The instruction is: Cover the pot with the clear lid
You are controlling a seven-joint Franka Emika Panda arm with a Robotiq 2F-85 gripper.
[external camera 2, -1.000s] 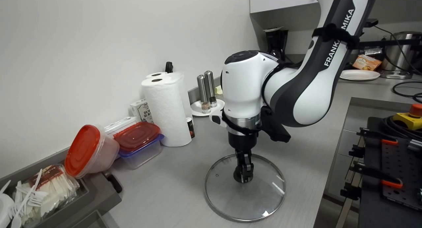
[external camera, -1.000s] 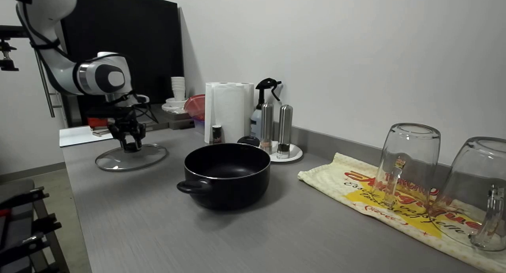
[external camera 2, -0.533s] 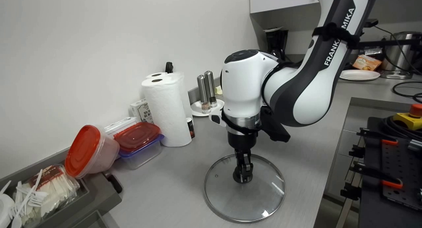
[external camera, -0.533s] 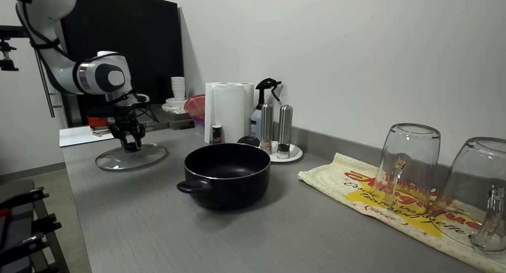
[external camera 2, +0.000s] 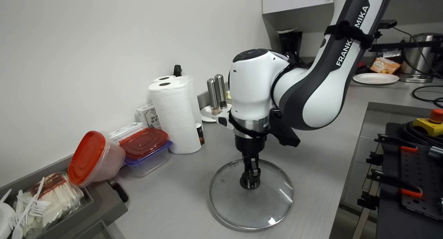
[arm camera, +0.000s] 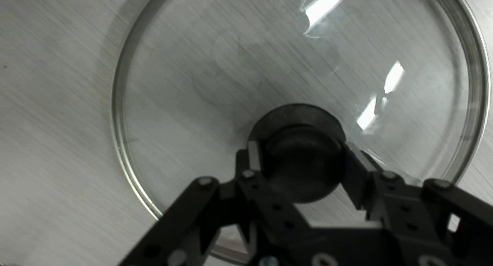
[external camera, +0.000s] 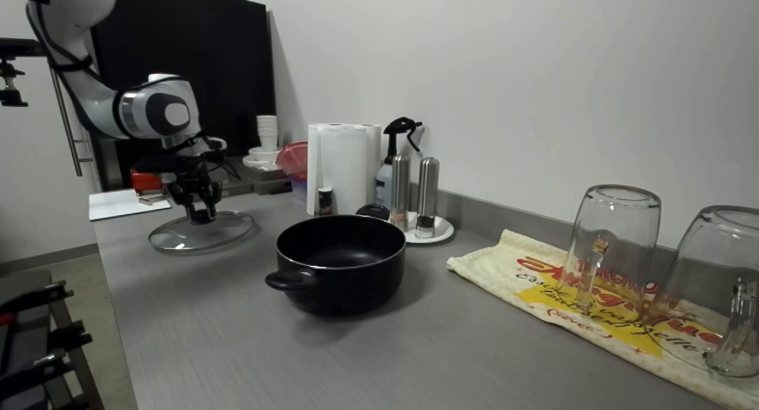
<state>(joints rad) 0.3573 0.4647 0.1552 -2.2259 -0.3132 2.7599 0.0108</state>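
The black pot stands uncovered on the grey counter in an exterior view, one side handle towards the camera. The clear lid is left of it and farther back; it also shows in an exterior view and fills much of the wrist view. My gripper is shut on the lid's dark centre knob, one finger on each side. The gripper shows above the lid in both exterior views. The lid looks roughly level, slightly above the counter. The pot does not show in the wrist view.
Paper towel rolls, a plate with two steel mills, and a spray bottle stand by the wall. A towel holds upturned glass mugs. Plastic containers lie along the wall.
In the last half second the gripper and lid have risen a little and shifted slightly towards the pot. Before that they were nearly still. The pot has not moved.
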